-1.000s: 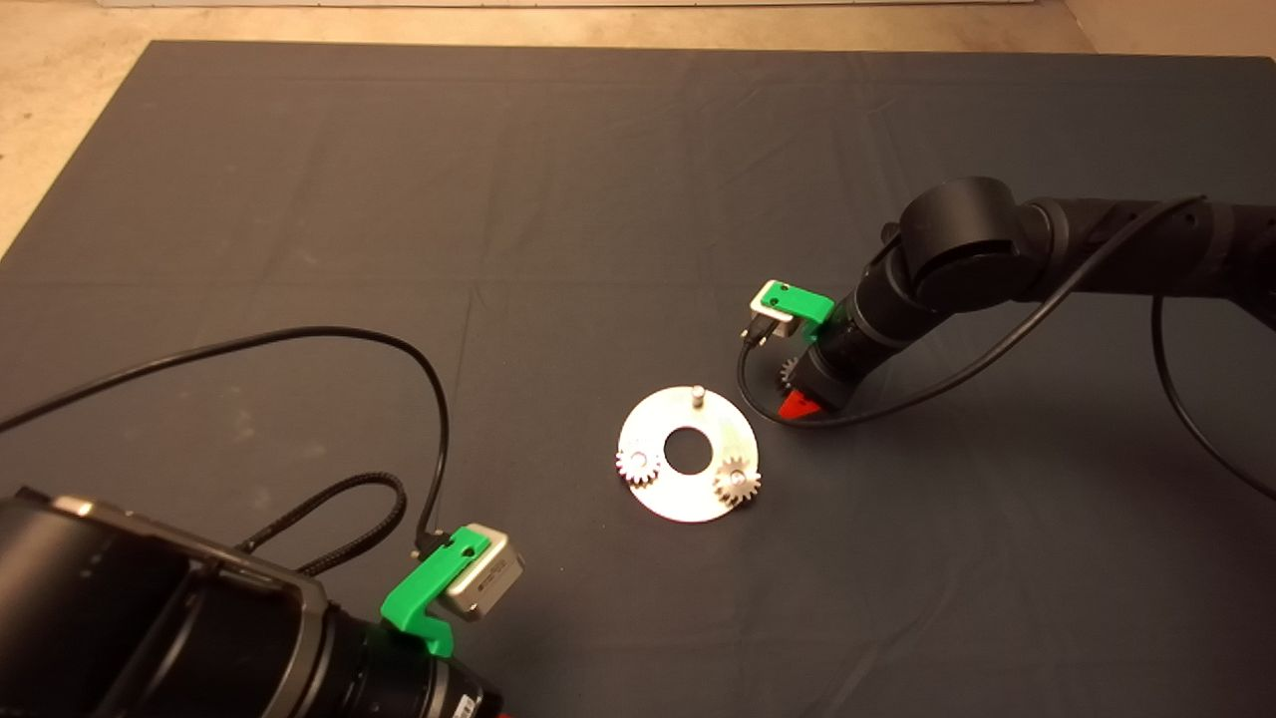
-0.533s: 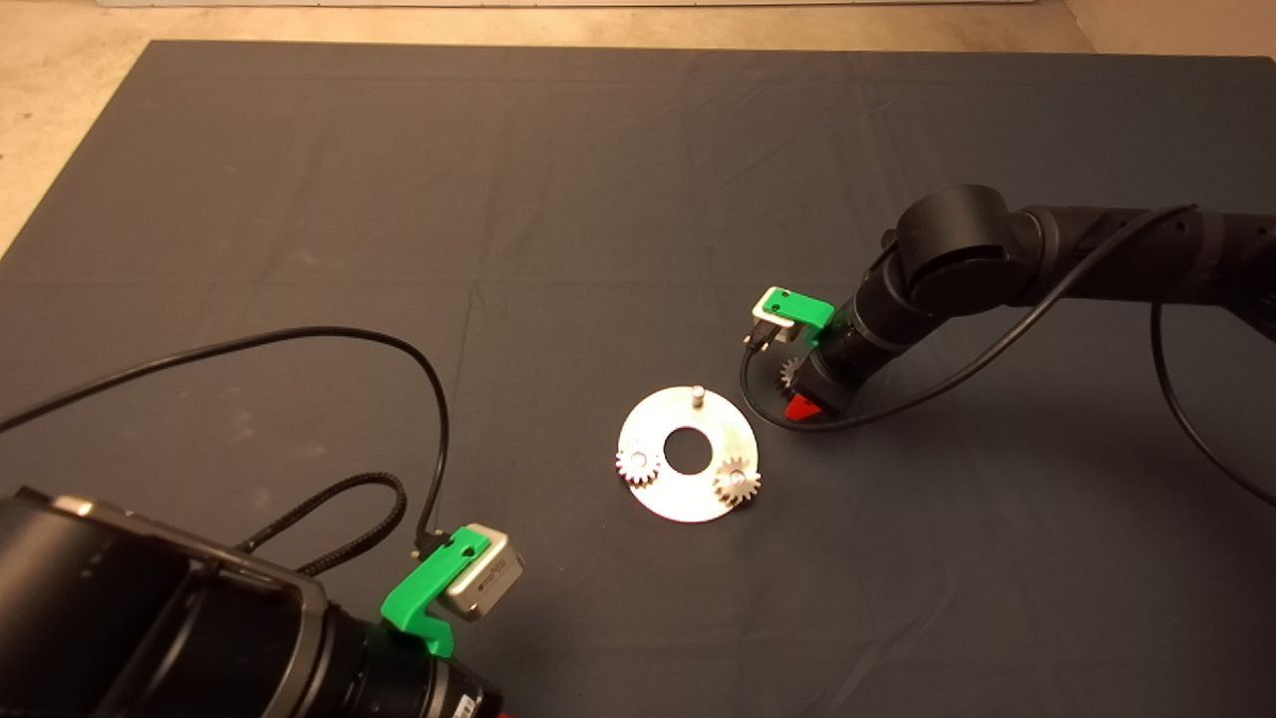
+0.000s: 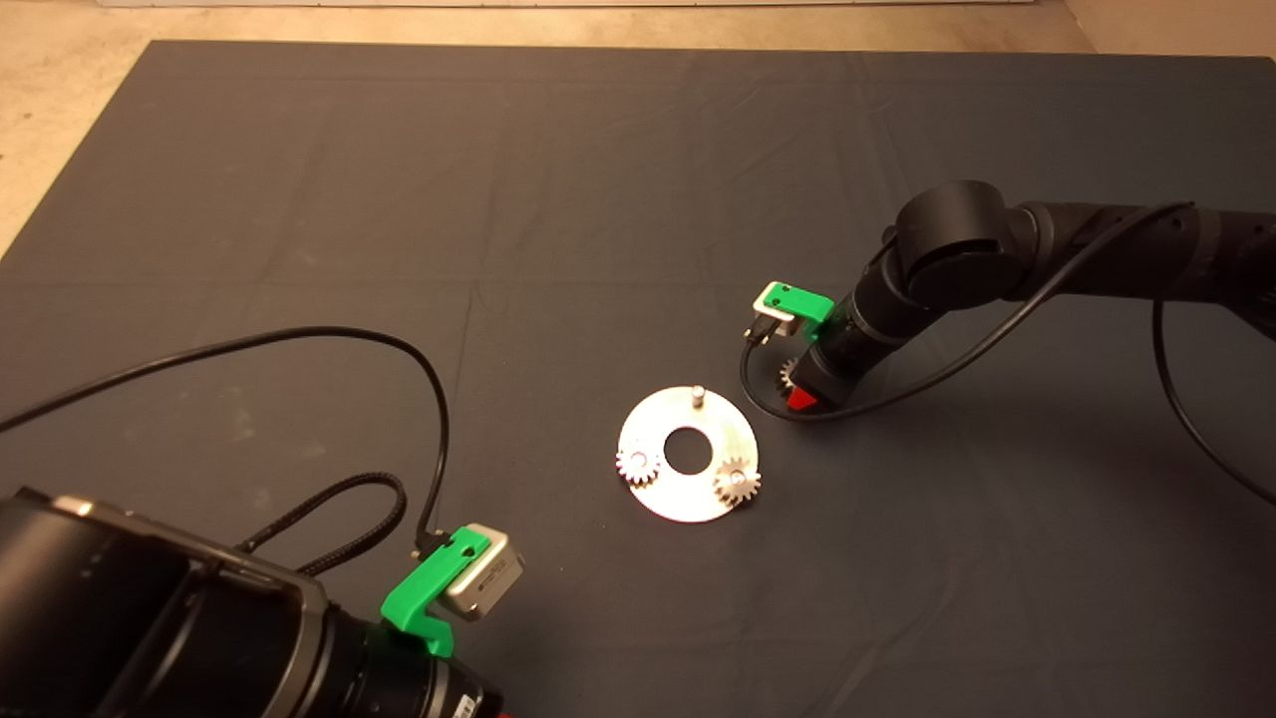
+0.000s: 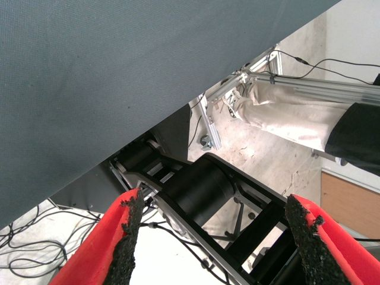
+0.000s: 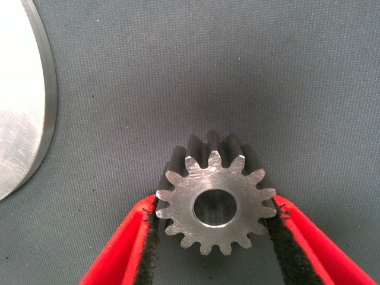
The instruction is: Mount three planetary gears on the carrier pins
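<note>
right gripper [image 5: 215,237] fingers [image 5: 127,249] clamped on planetary gear [image 5: 215,199], one each side, beside disc [image 5: 21,113]

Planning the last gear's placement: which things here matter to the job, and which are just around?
Job:
- third gear, pinched in the right claw
- disc with two gears seated
- bare pin

Just around:
- left claw, open, parked off the mat's edge
- cables
- a person's leg

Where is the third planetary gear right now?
The third gear sits between the right gripper fingers, just right of the disc in the head view.
</note>
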Robot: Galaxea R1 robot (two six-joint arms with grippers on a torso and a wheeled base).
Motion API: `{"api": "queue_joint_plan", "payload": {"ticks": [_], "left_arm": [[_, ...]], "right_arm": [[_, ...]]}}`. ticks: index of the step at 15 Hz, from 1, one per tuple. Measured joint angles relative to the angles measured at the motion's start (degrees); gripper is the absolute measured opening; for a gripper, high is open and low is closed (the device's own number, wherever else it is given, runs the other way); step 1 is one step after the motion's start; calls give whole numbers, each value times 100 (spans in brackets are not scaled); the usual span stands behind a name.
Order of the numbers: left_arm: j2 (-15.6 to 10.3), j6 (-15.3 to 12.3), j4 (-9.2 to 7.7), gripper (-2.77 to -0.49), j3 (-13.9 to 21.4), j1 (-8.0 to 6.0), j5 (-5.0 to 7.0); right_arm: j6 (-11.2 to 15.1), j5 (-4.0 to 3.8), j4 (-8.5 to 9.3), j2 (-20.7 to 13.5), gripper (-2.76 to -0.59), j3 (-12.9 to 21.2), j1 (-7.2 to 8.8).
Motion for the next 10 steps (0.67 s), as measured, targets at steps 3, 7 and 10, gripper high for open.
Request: {"api": "queue_joint_plan", "payload": {"ticks": [3, 7, 10], "left_arm": [[2, -2, 0, -161, 0, 0, 0], [0, 0, 0, -161, 0, 0, 0], [0, -2, 0, -161, 0, 0, 0]], "right_arm": [[0, 6, 0, -2, -226, 0, 0], [0, 87, 0, -2, -235, -5, -6], [0, 89, -2, -5, -237, -5, -6]]}}
